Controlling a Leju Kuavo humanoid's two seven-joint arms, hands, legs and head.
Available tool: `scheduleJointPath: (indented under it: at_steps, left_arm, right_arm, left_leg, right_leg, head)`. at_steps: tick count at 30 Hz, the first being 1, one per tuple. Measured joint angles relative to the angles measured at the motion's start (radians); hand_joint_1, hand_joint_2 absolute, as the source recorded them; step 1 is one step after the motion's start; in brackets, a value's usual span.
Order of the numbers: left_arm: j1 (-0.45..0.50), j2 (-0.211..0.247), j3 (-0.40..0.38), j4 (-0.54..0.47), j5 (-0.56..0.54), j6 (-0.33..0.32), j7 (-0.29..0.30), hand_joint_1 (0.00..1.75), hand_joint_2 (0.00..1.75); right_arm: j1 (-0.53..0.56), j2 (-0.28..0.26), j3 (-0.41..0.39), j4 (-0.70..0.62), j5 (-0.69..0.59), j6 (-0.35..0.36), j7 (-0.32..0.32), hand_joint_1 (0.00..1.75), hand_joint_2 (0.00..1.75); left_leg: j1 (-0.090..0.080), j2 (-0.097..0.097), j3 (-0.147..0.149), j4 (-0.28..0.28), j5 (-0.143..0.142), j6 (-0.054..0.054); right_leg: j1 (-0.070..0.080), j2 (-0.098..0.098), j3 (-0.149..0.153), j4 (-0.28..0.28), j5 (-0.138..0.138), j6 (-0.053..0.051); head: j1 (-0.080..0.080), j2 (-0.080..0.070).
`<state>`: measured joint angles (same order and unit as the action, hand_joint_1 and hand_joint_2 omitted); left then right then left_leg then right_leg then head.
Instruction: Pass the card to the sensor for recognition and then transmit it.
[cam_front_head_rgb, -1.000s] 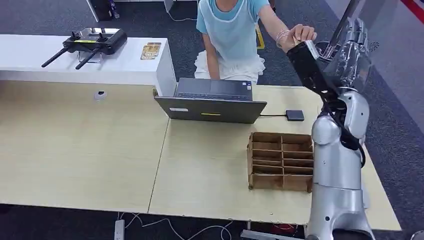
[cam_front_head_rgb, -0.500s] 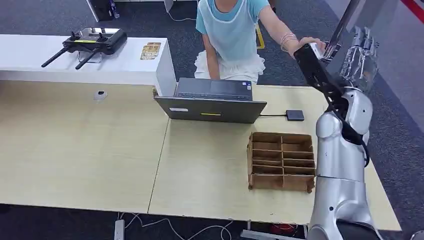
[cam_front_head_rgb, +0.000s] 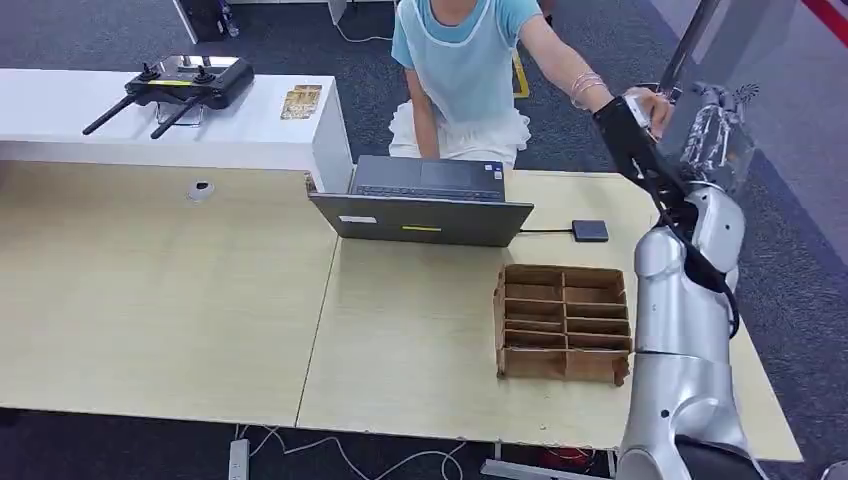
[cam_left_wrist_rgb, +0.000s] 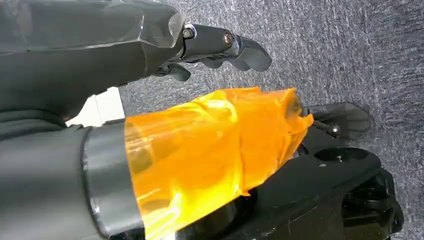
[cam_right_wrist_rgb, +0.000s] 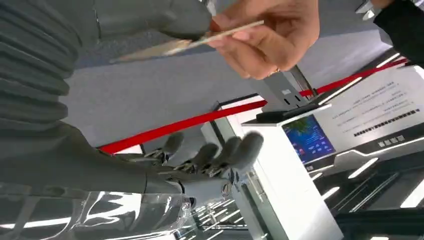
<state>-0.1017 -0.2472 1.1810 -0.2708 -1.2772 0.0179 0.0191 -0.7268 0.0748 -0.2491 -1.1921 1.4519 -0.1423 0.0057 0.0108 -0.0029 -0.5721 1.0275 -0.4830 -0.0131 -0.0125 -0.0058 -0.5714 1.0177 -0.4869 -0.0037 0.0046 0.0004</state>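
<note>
The right hand (cam_right_wrist_rgb: 200, 155) is raised beside the table so the person can reach it. The thin pale flat card (cam_right_wrist_rgb: 185, 42) lies between its thick grey thumb (cam_right_wrist_rgb: 165, 17) and the person's hand (cam_right_wrist_rgb: 270, 35), whose fingers pinch its far end; the robot's other fingers are spread. This looks like the handover. The left hand (cam_left_wrist_rgb: 220, 45) hangs low with fingers extended, holding nothing.

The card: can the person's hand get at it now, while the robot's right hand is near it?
Probably yes. The person's hand already pinches the card at one end; the right hand does not hold it yet.
</note>
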Motion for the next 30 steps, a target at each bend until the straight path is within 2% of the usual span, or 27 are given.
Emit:
scheduleJointPath:
  at_steps: [24,30]
  left_arm:
    - [0.0,0.0,0.0,0.0,-0.002,0.003,0.001,0.0,0.0]
    - [0.0,0.0,0.0,0.0,-0.002,0.003,0.003,0.0,0.0]
  right_arm:
    - [-0.002,-0.006,-0.065,0.016,0.016,-0.001,-0.022,1.75,1.75]
    - [-0.002,-0.006,-0.094,-0.006,-0.033,-0.003,-0.035,1.75,1.75]
  left_leg:
    - [0.0,0.0,0.0,0.0,0.0,0.0]
    - [0.0,0.0,0.0,0.0,0.0,0.0]
  right_leg:
    - [0.0,0.0,0.0,0.0,0.0,0.0]
    - [0.0,0.0,0.0,0.0,0.0,0.0]
  head:
    - [0.0,0.0]
    - [0.0,0.0]
